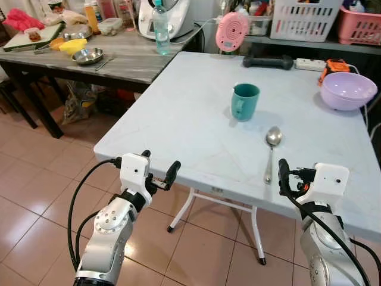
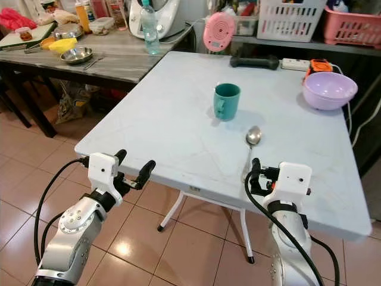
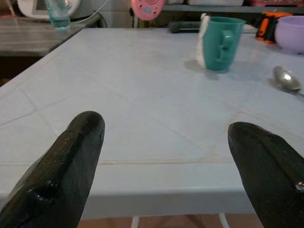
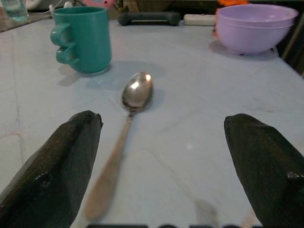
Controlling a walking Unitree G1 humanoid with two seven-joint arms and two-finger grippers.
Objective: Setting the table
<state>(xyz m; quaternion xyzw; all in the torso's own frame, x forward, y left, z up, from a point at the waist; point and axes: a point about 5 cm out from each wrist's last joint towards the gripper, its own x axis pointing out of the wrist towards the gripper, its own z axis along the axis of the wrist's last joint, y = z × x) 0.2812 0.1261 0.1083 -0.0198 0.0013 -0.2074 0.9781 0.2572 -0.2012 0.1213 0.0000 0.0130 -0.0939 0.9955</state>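
The spoon (image 4: 124, 136) lies on the worktop (image 1: 178, 119), handle toward the robot, bowl toward the teal mug (image 1: 244, 101). The empty, spread right end effector (image 4: 161, 156) is nearer; the left end effector (image 1: 159, 171) hovers open, well apart.

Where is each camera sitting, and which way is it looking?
Left eye view: on the head, looking forward and down at the white table; both silver arms show, left gripper and right gripper at the near edge.
Right eye view: beside it, same scene.
Left wrist view: on the left wrist, looking along its open black fingers across the table.
Right wrist view: on the right wrist, looking between its open fingers at the spoon.
Shared: all see the teal mug, the spoon and the purple bowl.
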